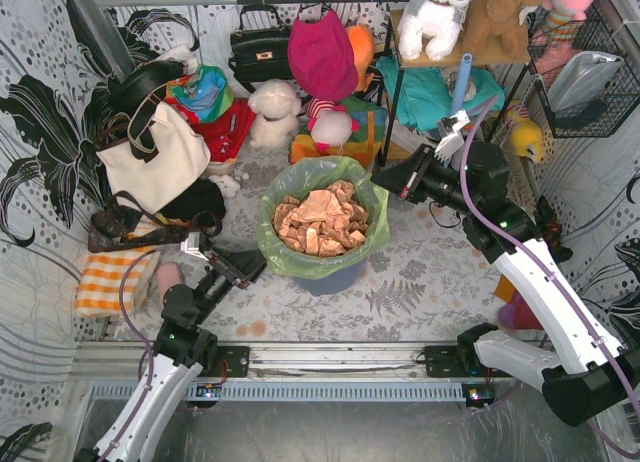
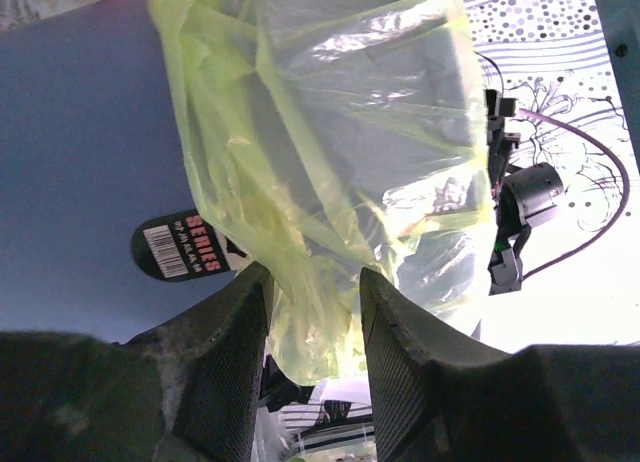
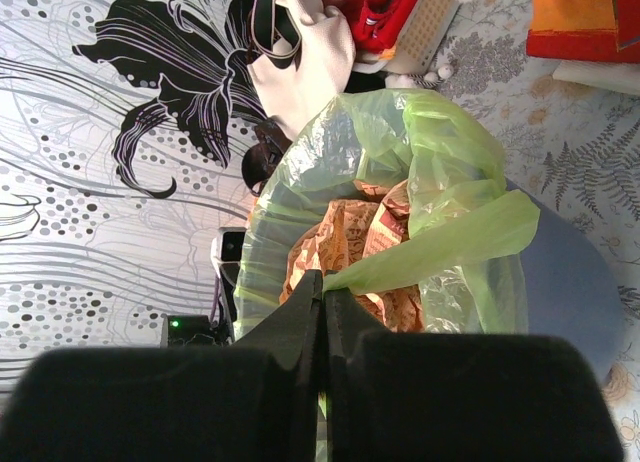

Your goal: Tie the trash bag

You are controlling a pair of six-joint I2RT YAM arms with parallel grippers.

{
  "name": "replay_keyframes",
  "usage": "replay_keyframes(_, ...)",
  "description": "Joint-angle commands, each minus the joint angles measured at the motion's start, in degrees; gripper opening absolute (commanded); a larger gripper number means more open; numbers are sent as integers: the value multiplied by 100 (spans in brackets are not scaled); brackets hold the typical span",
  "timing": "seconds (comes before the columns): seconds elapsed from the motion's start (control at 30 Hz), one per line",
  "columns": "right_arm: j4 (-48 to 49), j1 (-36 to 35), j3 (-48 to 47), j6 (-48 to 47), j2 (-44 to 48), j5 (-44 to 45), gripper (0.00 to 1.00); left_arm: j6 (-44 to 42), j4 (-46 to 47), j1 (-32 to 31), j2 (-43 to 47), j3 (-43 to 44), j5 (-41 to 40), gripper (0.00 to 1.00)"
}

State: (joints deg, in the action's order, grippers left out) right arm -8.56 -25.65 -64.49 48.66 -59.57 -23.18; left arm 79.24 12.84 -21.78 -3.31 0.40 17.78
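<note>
Mid-worktop, the right gripper (image 3: pixel 321 285) pinches the thin translucent light-green plastic trash bag (image 1: pixel 312 168); the left gripper (image 2: pixel 312 278) gapes around its fold.

Top view: bright and even, lit from overhead. The thin translucent light-green plastic trash bag (image 1: pixel 272 237) throws only a soft shadow on the fern-patterned bench (image 1: pixel 420 282). Everything is sharp.
Left wrist view: backlit, with the middle of the right side burnt out to white. White glare streaks the bag's film, the round blue bin (image 2: pixel 70 132) lies in flat shade, and my left jaws are dark and soft.
Right wrist view: even light. My right jaws are a black, unfocused mass along the bottom edge.
</note>
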Motion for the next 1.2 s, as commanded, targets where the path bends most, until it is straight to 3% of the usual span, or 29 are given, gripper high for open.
replay_keyframes(0.0, 137, 0, -178, 29, -18, -56, 0, 75, 575, -23, -9, -459, 55, 42)
replay_keyframes(0.1, 135, -1, -165, 32, -3, -42, 0, -84, 209, -24, 41, -266, 27, 23)
replay_keyframes(0.33, 175, 3, -113, 31, 38, -61, 0, -848, -1227, -24, 286, 727, -271, 8)
replay_keyframes(0.8, 465, -1, 50, 126, 138, -114, 0, -1932, -1863, -26, -844, 2735, -39, 0)
replay_keyframes(1.17, 705, 3, -259, 214, 118, -124, 0, -2309, -1254, -22, -2210, 3756, 459, 0)
